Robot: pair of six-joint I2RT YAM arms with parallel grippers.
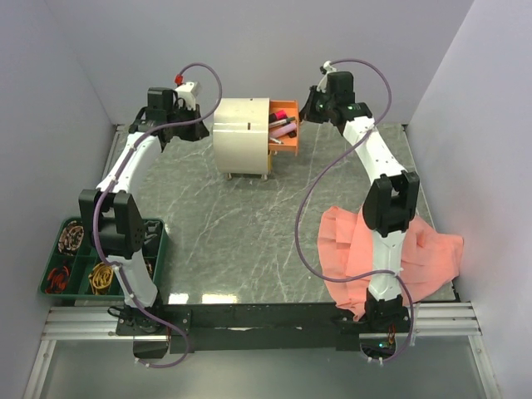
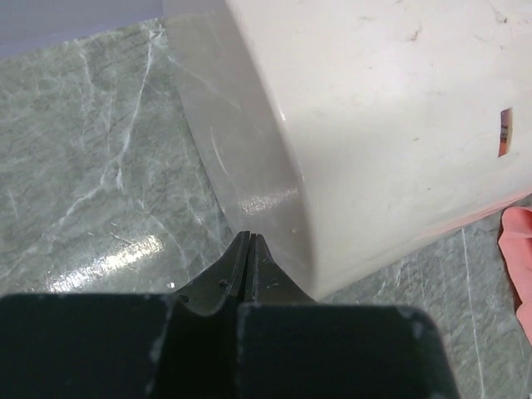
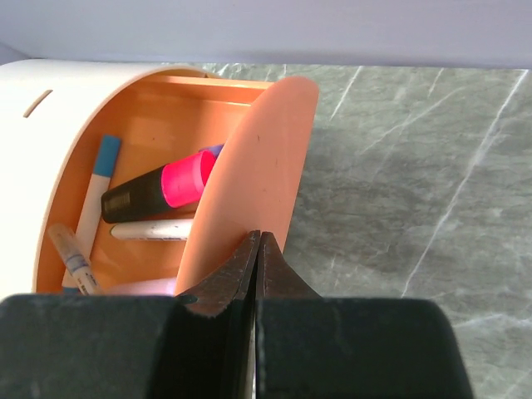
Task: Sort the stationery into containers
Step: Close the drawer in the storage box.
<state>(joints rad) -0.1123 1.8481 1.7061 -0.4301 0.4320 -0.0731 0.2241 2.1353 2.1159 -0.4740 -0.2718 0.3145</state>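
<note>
While the left gripper (image 2: 251, 238), jaws closed, sits beside the cream cabinet (image 2: 374, 125), the right gripper (image 3: 258, 238), likewise closed, should next push the orange drawer (image 3: 268, 158) leftward shut.

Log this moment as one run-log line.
left end effector: shut, beside cream cabinet | right end effector: shut, at front of open orange drawer | black-and-pink marker: in drawer

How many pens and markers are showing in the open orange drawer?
6: blue-capped pen, black-and-pink marker, white pen under it, pale-capped pen lower left, purple tip behind, thick light-purple marker at the near end. Others may be hidden.
</note>
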